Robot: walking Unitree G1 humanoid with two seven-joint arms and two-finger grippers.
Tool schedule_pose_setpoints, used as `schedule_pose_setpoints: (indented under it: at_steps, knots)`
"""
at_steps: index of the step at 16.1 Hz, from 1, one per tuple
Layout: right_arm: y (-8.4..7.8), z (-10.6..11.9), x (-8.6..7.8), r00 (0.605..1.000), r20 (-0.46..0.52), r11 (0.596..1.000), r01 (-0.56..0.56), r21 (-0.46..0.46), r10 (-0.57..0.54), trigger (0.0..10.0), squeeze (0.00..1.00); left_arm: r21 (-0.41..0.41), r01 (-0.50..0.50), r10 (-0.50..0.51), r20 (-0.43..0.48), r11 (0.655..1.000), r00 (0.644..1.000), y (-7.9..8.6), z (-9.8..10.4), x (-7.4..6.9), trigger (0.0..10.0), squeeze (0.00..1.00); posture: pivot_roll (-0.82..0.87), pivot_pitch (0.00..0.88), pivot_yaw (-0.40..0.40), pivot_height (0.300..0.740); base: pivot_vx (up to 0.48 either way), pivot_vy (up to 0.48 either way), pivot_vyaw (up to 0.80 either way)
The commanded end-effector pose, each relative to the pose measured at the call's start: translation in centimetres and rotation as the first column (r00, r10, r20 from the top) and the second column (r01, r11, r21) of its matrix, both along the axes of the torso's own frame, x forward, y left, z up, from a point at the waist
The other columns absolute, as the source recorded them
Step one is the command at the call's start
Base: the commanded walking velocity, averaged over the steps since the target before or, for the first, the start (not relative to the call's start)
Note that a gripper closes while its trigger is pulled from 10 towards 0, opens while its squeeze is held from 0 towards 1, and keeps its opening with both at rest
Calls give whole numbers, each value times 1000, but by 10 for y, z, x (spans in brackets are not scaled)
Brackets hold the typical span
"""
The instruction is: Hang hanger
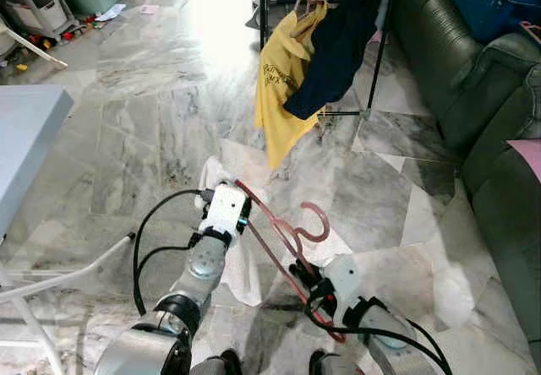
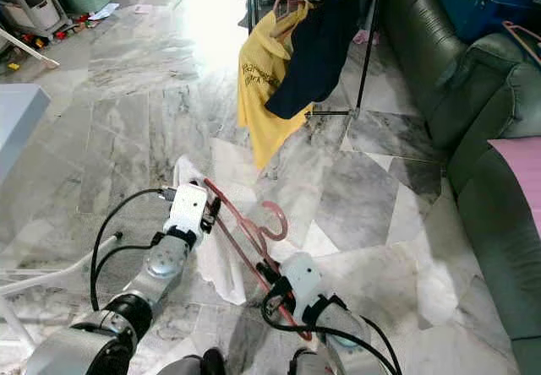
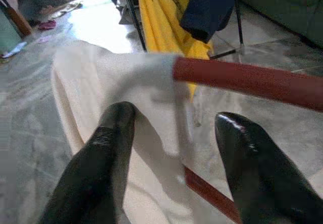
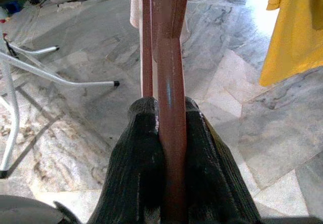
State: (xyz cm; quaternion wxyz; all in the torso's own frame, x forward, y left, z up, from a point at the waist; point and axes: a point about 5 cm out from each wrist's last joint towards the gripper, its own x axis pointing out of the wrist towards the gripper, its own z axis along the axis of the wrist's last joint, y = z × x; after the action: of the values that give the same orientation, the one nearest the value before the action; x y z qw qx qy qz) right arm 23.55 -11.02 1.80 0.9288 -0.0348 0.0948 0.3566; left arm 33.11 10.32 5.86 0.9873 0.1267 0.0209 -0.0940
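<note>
Marble floor (image 1: 152,122) stretches ahead of me to a black metal clothes rack (image 1: 385,46) where a yellow shirt (image 1: 283,88) and a dark navy garment (image 1: 334,50) already hang, beside a dark green leather sofa (image 1: 473,79). My right tool (image 4: 169,133) is clamped tight on the lower part of the dark red plastic hanger (image 1: 283,240), which sits low in front of me with its hook (image 1: 317,219) curling up. A cream-white cloth (image 3: 101,103) is draped over the hanger's far end, and my left tool (image 3: 176,143) stands wide apart around that end, gripping nothing. The rack is well away, so I judge I must walk closer first. To do this well I'd keep the right grip firm, steady the draped end with the left so the cloth doesn't slide off, and turn the hook toward a free stretch of rail.
</note>
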Motion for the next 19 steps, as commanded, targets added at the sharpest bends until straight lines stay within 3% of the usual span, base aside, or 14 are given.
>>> schedule_pose_setpoints:
  at_steps: [1, 15, 19]
  knots:
    - [2, 8, 0, 999, 28, 999, -20, 25, 20, 10000, 0, 35, -24, 25, -35, 999, 999, 7, -6, -2, 0, 0, -234, 144, 45, 740, 0, 0, 0]
    - [3, 8, 2, 1000, 19, 1000, -14, 21, 13, 10000, 0, 12, 25, -24, -55, 1000, 998, 12, -7, -2, 0, 0, -220, 131, 52, 740, 0, 0, 0]
    - [2, 7, 5, 1000, 28, 1000, 8, 6, -8, 10000, 0, -18, 83, -83, -20, 996, 996, 4, -1, -1, 0, 0, -219, 130, 55, 740, 0, 0, 0]
